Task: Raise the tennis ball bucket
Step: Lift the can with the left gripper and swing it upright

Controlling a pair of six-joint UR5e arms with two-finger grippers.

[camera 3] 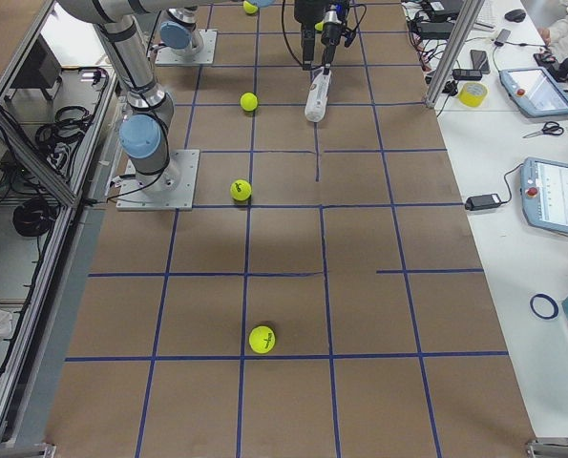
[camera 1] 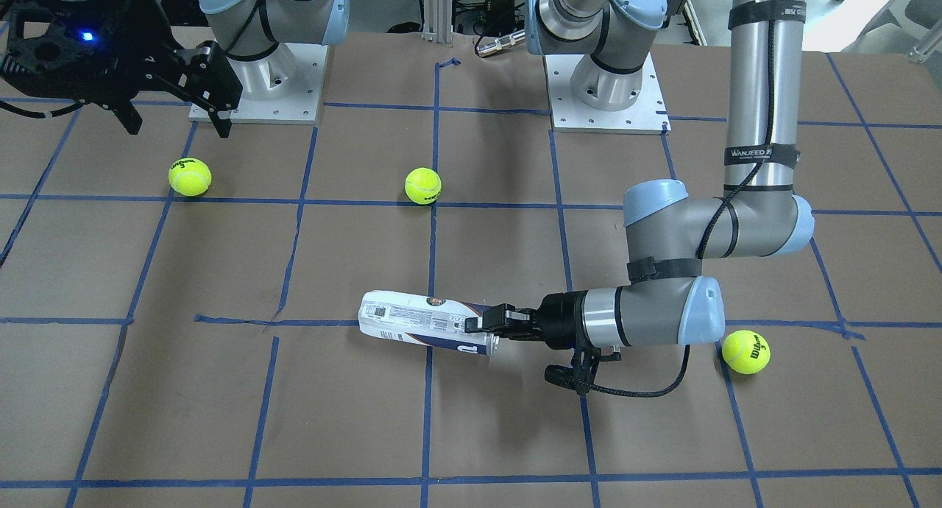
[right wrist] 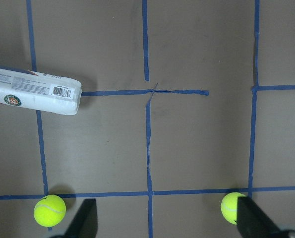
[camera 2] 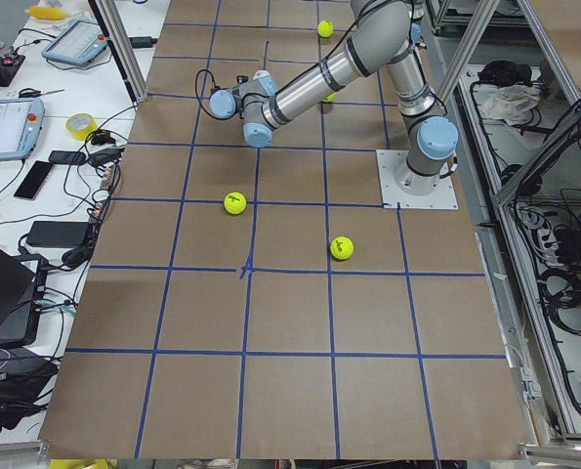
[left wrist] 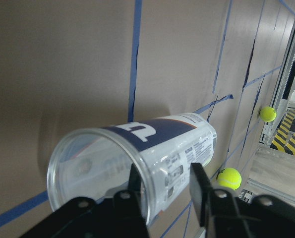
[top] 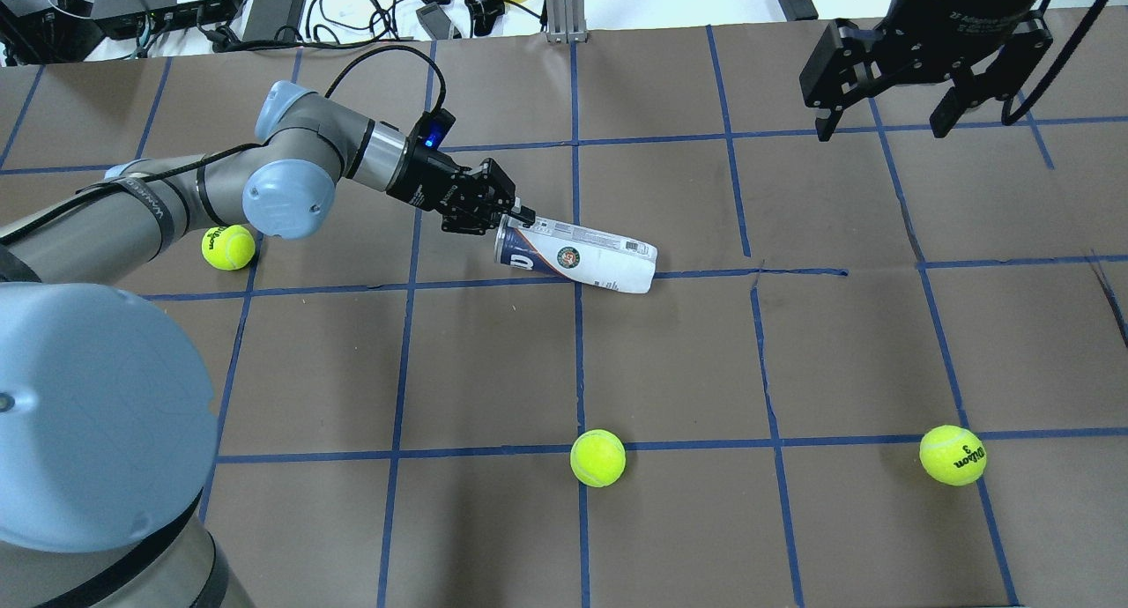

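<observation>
The tennis ball bucket (camera 1: pixel 423 324) is a clear tube with a white label and a navy band, lying on its side near the table's middle. It also shows in the overhead view (top: pixel 586 260), the left wrist view (left wrist: pixel 152 153) and the right wrist view (right wrist: pixel 33 94). My left gripper (camera 1: pixel 489 324) reaches in at a slant and is shut on the rim of the tube's open end; in the left wrist view its fingers (left wrist: pixel 199 186) straddle the wall. The tube looks empty. My right gripper (top: pixel 881 123) is open and empty, high above the table's far right.
Five yellow-green tennis balls lie loose on the brown, blue-taped table: one (top: pixel 228 247) under my left arm, one (top: pixel 597 457) near the front middle, one (top: pixel 953 455) at the front left, two at the front right. Cables and boxes (top: pixel 264 0) line the far edge.
</observation>
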